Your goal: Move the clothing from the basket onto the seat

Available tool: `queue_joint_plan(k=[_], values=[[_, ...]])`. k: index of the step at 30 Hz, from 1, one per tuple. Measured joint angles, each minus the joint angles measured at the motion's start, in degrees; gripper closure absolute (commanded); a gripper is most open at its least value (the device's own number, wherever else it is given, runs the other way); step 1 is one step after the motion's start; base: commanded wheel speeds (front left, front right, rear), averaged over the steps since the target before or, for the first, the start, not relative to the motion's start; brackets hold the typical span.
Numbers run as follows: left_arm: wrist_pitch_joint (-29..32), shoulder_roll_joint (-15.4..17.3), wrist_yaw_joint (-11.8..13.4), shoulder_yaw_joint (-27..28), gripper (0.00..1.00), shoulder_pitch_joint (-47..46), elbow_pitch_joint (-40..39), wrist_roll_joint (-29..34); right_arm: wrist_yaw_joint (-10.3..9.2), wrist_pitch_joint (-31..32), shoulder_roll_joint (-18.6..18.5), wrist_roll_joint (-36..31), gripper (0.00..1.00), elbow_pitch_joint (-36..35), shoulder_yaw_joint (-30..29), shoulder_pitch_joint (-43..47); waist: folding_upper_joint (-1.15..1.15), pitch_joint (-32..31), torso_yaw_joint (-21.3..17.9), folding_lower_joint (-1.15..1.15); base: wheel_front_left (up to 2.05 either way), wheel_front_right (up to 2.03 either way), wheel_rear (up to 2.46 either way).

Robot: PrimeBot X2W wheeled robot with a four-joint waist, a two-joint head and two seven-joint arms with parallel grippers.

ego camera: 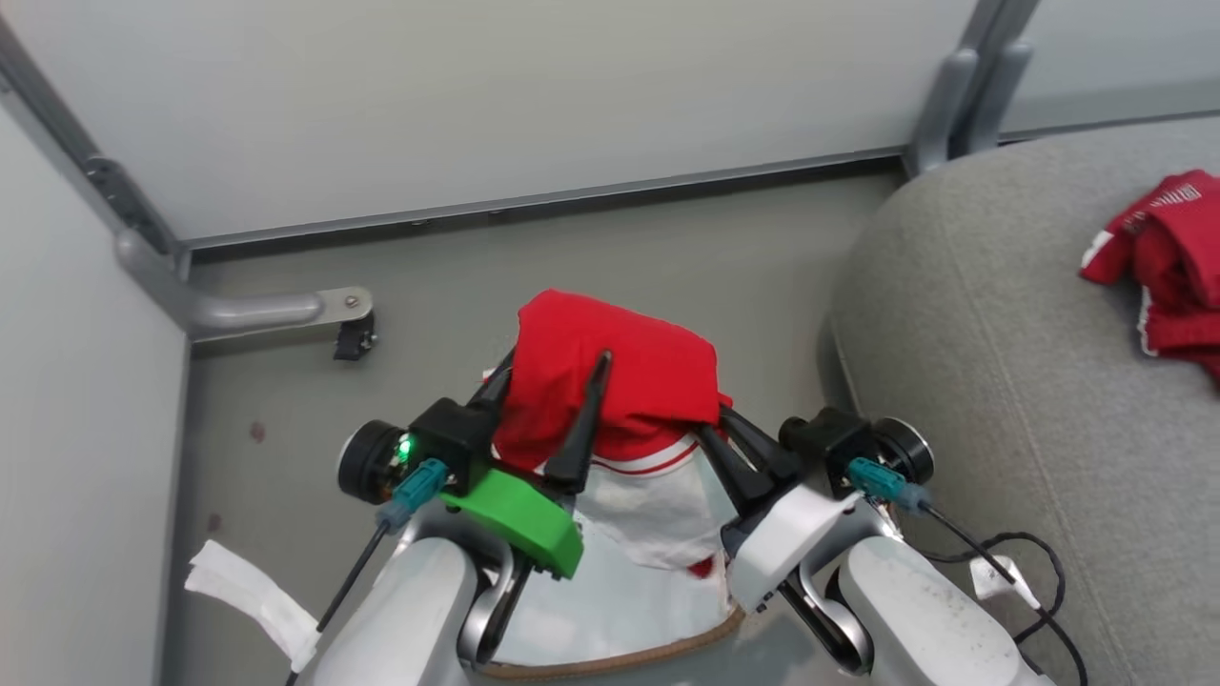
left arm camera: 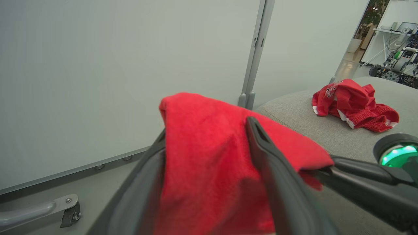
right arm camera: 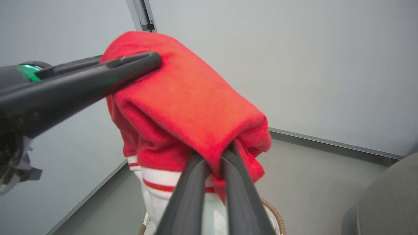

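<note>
Grey partition walls (ego camera: pixel 477 95); carry step, above the basket (ego camera: pixel 729 627).
Right pincer (right arm camera: pixel 216 157) grasps the red garment (ego camera: pixel 648 372), draped over the released left pincer (ego camera: pixel 553 370); next probably a swing to the seat (ego camera: pixel 1001 381) on their right.

A bunched red garment (ego camera: pixel 610 381) with white, red-striped trim hangs in the air just above the white basket (ego camera: pixel 658 654) with its brown woven rim, while a second crumpled red garment (ego camera: pixel 1168 257) lies well apart on the grey fabric seat (ego camera: pixel 1001 381).
</note>
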Motion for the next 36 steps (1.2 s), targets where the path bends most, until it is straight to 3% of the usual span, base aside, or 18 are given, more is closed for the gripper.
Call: queue_joint_plan(k=[15, 26, 33, 36], values=[[0.00, 0.97, -1.08, 6.90, 0.00, 2.33, 0.26, 4.67, 0.00, 0.00, -0.10, -1.33, 1.00, -9.00, -6.64, 5.64, 0.00, 1.70, -14.73, 0.00, 0.00, 0.00, 0.00], [0.01, 0.67, -1.34, 5.83, 0.00, 2.49, 0.96, 6.21, 0.00, 0.01, -0.07, -1.32, 1.00, -13.49, -13.06, 8.60, 0.00, 3.30, -26.60, 0.00, 0.00, 0.00, 0.00], [0.01, 0.51, -1.37, 2.34, 0.00, 0.54, 1.44, 5.19, 0.00, 0.01, -0.29, -6.28, 1.00, -17.94, -22.34, 7.65, 0.00, 5.46, -29.82, 0.00, 0.00, 0.00, 0.00], [0.00, 1.02, -1.37, 1.41, 0.00, 0.05, 1.38, 5.04, 0.00, 0.01, -2.87, -9.14, 1.00, -19.45, -24.30, 3.37, 0.00, 6.76, -30.19, 0.00, 0.00, 0.00, 0.00]])
